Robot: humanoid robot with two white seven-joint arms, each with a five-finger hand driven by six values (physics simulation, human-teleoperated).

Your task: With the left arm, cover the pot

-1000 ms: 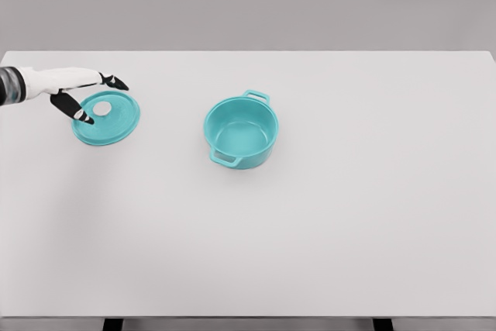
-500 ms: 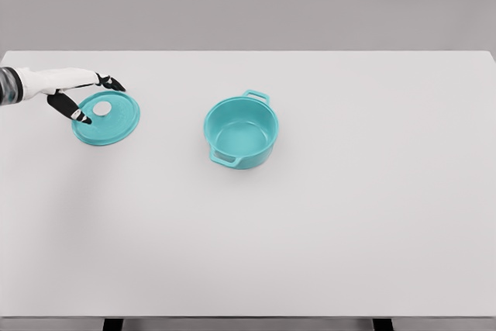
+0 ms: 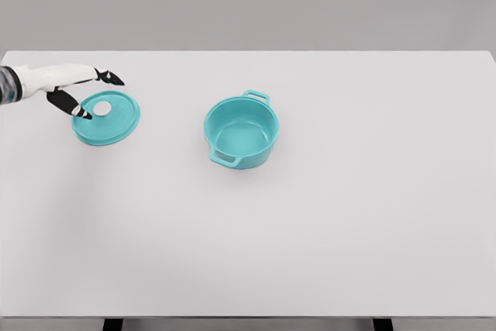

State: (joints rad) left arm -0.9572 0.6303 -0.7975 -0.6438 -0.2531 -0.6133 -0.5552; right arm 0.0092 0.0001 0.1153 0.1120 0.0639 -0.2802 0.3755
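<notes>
Now the left hand (image 3: 77, 91) hovers at the lid (image 3: 107, 118), fingers (image 3: 74, 105) spread wide, holding nothing; pot (image 3: 241, 131) uncovered, well apart.

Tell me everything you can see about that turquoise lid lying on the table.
The lid is a round turquoise disc with a small pale grey knob at its centre, smooth like enamel or plastic. It lies flat, knob up, on the white table near the left edge, well apart from the open pot. The left robot hand is at its left rim with fingers spread; whether they touch it is unclear.
</notes>
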